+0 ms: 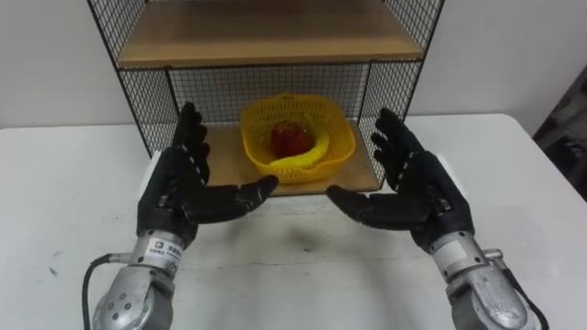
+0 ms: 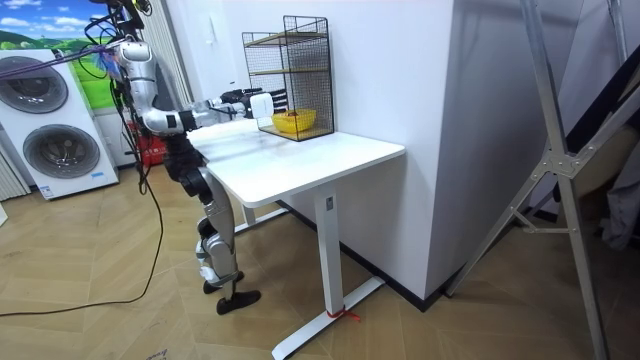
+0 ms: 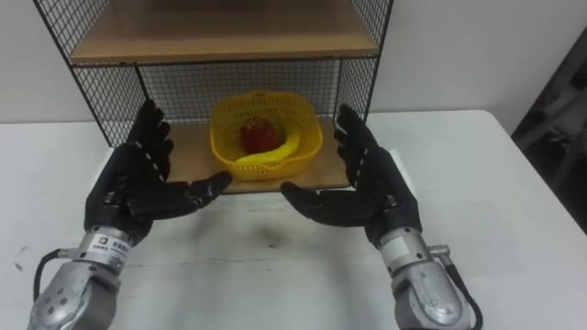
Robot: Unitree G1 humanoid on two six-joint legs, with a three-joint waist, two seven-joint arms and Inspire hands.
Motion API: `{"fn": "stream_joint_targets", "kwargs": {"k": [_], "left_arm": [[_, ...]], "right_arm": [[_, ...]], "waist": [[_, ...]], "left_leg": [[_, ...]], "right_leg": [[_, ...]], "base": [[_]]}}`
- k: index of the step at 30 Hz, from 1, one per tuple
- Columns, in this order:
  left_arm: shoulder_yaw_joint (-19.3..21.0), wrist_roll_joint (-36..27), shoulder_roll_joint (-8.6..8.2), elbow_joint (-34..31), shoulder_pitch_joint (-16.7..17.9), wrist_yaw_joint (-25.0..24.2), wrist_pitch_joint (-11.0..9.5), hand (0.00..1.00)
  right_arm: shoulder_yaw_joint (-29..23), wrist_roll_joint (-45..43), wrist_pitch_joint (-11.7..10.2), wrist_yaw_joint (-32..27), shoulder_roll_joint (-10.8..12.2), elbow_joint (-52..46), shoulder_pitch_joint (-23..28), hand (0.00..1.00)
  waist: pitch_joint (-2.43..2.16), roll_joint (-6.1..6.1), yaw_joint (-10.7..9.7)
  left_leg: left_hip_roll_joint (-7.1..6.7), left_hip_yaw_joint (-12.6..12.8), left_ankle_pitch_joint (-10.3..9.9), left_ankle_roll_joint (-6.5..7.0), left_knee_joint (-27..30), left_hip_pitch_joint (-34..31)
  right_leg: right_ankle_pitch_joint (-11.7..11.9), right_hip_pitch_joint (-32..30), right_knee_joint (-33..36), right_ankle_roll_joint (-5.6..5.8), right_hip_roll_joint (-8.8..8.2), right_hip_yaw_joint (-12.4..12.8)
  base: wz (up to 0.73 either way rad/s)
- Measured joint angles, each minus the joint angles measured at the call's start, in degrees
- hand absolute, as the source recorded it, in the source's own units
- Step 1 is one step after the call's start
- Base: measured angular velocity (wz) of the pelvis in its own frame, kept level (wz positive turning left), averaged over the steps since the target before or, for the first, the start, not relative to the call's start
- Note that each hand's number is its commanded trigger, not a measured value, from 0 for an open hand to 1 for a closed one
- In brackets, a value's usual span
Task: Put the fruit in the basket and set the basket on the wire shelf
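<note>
Sitting on the lower board of the wire shelf (image 1: 266, 41), at upper centre of the frame, one yellow basket (image 1: 257, 124) holds one red apple (image 1: 290, 137) and one banana (image 1: 307, 159). My left hand (image 1: 179, 188) and right hand (image 1: 417, 188) hover below it over the white table (image 1: 64, 183), palms facing each other, fingers straight and spread wide, holding nothing.

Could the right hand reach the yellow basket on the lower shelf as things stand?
Probably yes. The right hand is open just before the wire shelf, whose front is unbarred, and nothing stands between it and the yellow basket on the lower board.
</note>
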Motion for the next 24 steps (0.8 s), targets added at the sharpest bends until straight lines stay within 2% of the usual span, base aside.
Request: {"fn": "stream_joint_targets", "kwargs": {"k": [4, 8, 10, 13, 15, 16, 18, 20, 21, 22, 24], "left_arm": [[1.47, 1.23, 0.03, -2.39, 2.28, -0.35, -2.31, 0.0], [5.8, 1.69, 0.09, -3.9, 4.54, -0.09, -4.96, 0.0], [8.61, 2.46, 0.08, -3.92, 5.37, 0.38, -6.38, 0.0], [11.8, 6.84, -0.36, -3.96, 6.19, 3.82, -9.23, 0.0], [14.37, 9.76, -0.67, -5.71, 6.7, 7.17, -10.32, 0.0], [16.51, 11.27, -0.78, -7.52, 6.71, 10.39, -11.07, 0.0], [20.51, 12.71, -0.78, -10.79, 6.72, 15.44, -13.03, 0.0], [26.37, 13.05, -0.73, -15.36, 6.72, 22.19, -15.97, 0.0], [27.93, 13.48, -0.69, -16.2, 6.72, 23.87, -16.53, 0.0], [31.78, 14.24, -0.44, -17.6, 6.91, 26.89, -17.57, 0.0], [39.35, 15.3, 0.08, -18.75, 8.05, 33.36, -19.41, 0.0]], "right_arm": [[-2.18, -0.05, -1.4, -0.4, 0.06, -0.82, 1.39, 0.0], [-6.52, -0.12, -3.3, -2.87, 0.04, -1.75, 2.83, 0.0], [-8.63, -0.28, -4.89, -4.66, 0.17, -2.21, 4.0, 0.0], [-12.64, -0.35, -7.36, -8.79, 0.23, -3.42, 6.14, 0.0], [-15.41, -0.77, -8.45, -13.34, 0.29, -5.86, 7.54, 0.0], [-17.4, -1.63, -9.97, -16.72, 0.3, -7.28, 8.13, 0.0], [-20.96, -3.07, -11.87, -21.92, 0.18, -8.81, 8.2, 0.0], [-26.15, -3.73, -13.82, -29.0, 0.03, -10.87, 8.29, 0.0], [-27.56, -4.16, -14.18, -30.93, 0.02, -11.4, 8.29, 0.0], [-30.61, -4.58, -15.15, -34.43, -0.03, -12.25, 8.3, 0.0], [-37.19, -4.91, -17.22, -41.24, -0.17, -12.99, 8.55, 0.0]], "waist": [[-0.07, -0.21, 0.05], [0.02, -0.48, -0.03], [0.0, -0.44, 0.13], [-0.04, -0.28, 0.32], [-0.02, -0.17, 0.58], [-0.01, -0.02, 0.57], [-0.08, 0.16, 0.73], [-0.09, 0.26, 1.37], [-0.11, 0.33, 1.52], [-0.01, 0.07, 1.7], [-0.13, 0.21, 1.74]], "left_leg": [[0.01, 0.03, 0.07, -0.08, -0.31, -0.28], [0.02, -0.05, 0.06, -0.09, -0.17, -0.45], [0.02, -0.07, 0.04, -0.1, -0.12, -0.41], [0.0, -0.17, -0.22, -0.11, 0.42, -0.74], [0.02, -0.23, -0.28, -0.15, 0.44, -0.88], [0.01, -0.31, -0.28, -0.16, 0.44, -0.97], [0.0, -0.26, -0.27, -0.16, 0.36, -1.03], [-0.01, -0.11, -0.27, -0.2, 0.29, -0.97], [-0.03, -0.16, -0.27, -0.2, 0.32, -0.99], [-0.06, -0.35, -0.27, -0.21, 0.33, -1.05], [-0.17, -0.81, -0.27, -0.26, 0.33, -1.47]], "right_leg": [[-0.07, -0.62, 0.24, -0.05, 0.06, 0.47], [-0.07, -0.7, 0.19, -0.07, 0.08, 0.36], [-0.08, -0.66, 0.22, -0.08, 0.09, 0.36], [-0.3, -0.72, 0.41, 0.01, 0.17, 0.48], [-0.34, -0.86, 0.43, 0.01, 0.48, 0.94], [-0.35, -0.94, 0.44, 0.01, 0.53, 1.02], [-0.36, -1.22, 0.58, 0.0, 0.52, 1.27], [-0.56, -1.62, 1.15, -0.08, 0.51, 1.38], [-0.58, -1.63, 1.2, -0.09, 0.43, 1.31], [-0.77, -1.69, 1.37, -0.02, 0.35, 1.33], [-1.18, -2.49, 1.73, -0.06, 0.13, 0.75]], "base": [[0.0], [0.0], [0.0], [0.01], [0.0], [0.0], [-0.05], [-0.08], [0.0], [0.08], [0.11]]}}
